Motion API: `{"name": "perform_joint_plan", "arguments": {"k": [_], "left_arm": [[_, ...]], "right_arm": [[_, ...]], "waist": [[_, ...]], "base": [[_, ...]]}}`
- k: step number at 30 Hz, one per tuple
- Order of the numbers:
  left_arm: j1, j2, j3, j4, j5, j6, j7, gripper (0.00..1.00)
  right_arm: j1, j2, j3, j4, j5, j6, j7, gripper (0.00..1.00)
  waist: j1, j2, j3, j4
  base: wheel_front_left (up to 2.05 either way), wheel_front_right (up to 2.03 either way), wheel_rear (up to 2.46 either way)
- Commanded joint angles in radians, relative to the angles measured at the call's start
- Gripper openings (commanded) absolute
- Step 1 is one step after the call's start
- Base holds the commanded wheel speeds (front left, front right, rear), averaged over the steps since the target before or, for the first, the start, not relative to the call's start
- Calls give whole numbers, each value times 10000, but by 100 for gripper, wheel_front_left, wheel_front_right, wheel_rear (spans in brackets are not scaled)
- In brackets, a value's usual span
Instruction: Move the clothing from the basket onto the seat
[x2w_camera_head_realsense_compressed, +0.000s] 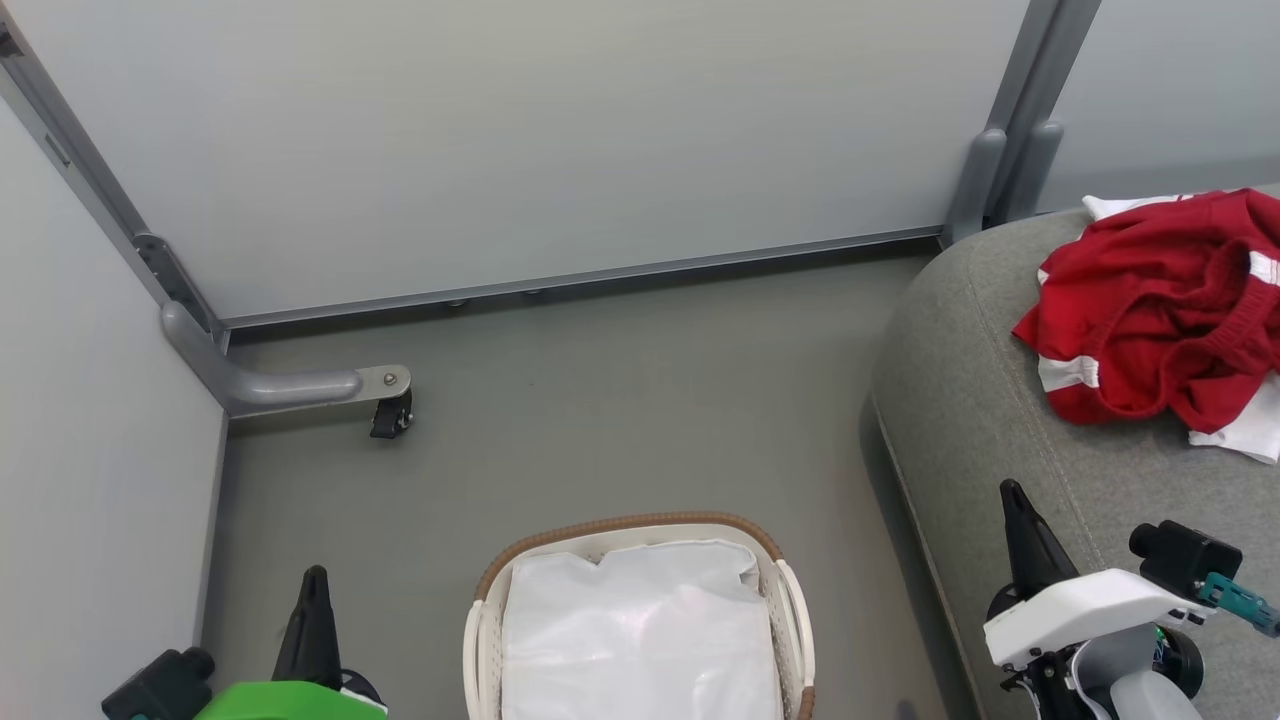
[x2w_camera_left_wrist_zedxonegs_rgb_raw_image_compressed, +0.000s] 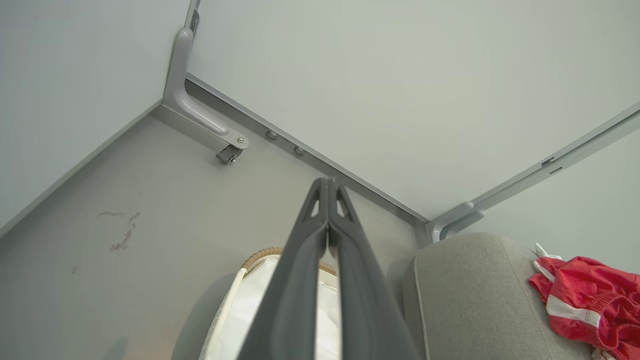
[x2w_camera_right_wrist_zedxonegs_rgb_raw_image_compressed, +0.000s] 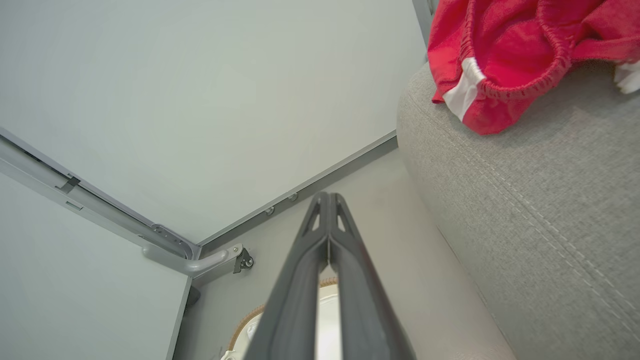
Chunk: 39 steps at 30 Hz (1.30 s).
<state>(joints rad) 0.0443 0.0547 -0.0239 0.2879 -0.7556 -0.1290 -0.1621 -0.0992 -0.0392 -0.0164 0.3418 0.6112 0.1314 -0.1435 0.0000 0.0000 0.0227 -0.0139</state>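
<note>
Down at the lower left of the head view, my left gripper (x2w_camera_head_realsense_compressed: 316, 582) is clenched. Its two dark fingers are pressed flat together with nothing between them, and my left wrist view shows the tips meeting in a point. At the lower right, my right gripper (x2w_camera_head_realsense_compressed: 1010, 492) is clenched in the same way and empty. It rises in front of the near part of the seat (x2w_camera_head_realsense_compressed: 960, 400), and I cannot tell whether it touches the fabric.

Between my two grippers the basket (x2w_camera_head_realsense_compressed: 625, 524) stands on the floor (x2w_camera_head_realsense_compressed: 600, 400). Its brown woven rim curves round the far end, and a white handle shows on its right side. Its white liner (x2w_camera_head_realsense_compressed: 640, 630) lies in plain sight, rumpled along the far edge.

Just right of the basket, across a strip of floor, the grey seat begins, its rounded corner and stitched seam running away from me. Farther along the seat, toward the right edge of the head view, lies the clothing (x2w_camera_head_realsense_compressed: 1150, 320). It is a crumpled red heap with white stripes, and white cloth shows at its near and far edges. It rests on the cushion, well apart from the basket. My right wrist view shows its gathered elastic hem lying close to the cushion's rounded edge.

Beyond the floor stands the pale wall (x2w_camera_head_realsense_compressed: 500, 150) in its grey frame. A black caster (x2w_camera_head_realsense_compressed: 390, 415) sits under a bent grey foot near the left corner.
</note>
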Motion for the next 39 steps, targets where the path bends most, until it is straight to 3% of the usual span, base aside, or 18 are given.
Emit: {"name": "perform_joint_plan", "arguments": {"k": [1, 39], "left_arm": [[-332, 108, 78, -185, -379, -7, 67, 0], [-967, 187, 555, -349, -4668, -17, 1283, 0]], "right_arm": [[-130, -58, -63, -196, 411, -3, 90, 0], [-140, -101, -536, -618, 5251, -6, 1358, 0]], "waist": [[0, 0, -3, 2], [0, 0, -79, 56]], "base": [[0, 0, 0], [0, 0, 0]]}}
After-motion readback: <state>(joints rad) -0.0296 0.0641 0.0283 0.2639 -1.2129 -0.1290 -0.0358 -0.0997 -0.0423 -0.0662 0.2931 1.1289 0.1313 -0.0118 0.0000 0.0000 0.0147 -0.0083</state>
